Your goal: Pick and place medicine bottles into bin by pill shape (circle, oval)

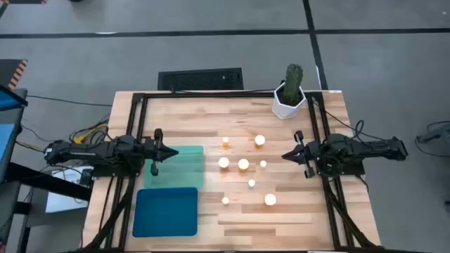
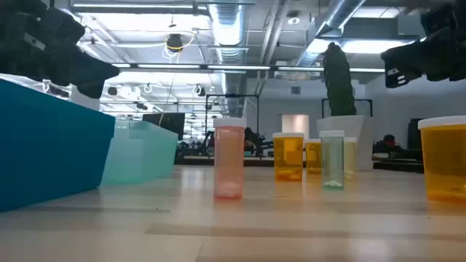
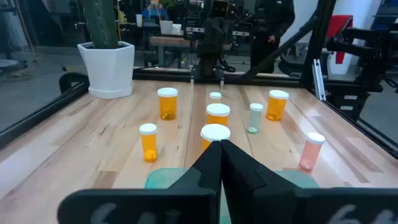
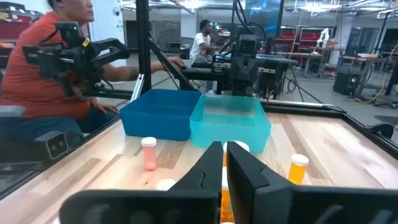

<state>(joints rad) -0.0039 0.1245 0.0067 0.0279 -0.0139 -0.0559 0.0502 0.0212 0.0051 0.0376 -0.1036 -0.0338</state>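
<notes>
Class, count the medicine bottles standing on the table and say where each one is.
8 medicine bottles, all on bare wood between the teal tray and the right arm,.

I find the medicine bottles [image 1: 243, 164] scattered loosely mid-table, with open gaps between most of them. Two trays, the pale green bin [image 1: 176, 167] and the blue bin [image 1: 166, 211], block the left side. The potted cactus [image 1: 290, 93] stands tall at the far right corner. I see bare wood along the near right edge [image 1: 302, 225].
</notes>
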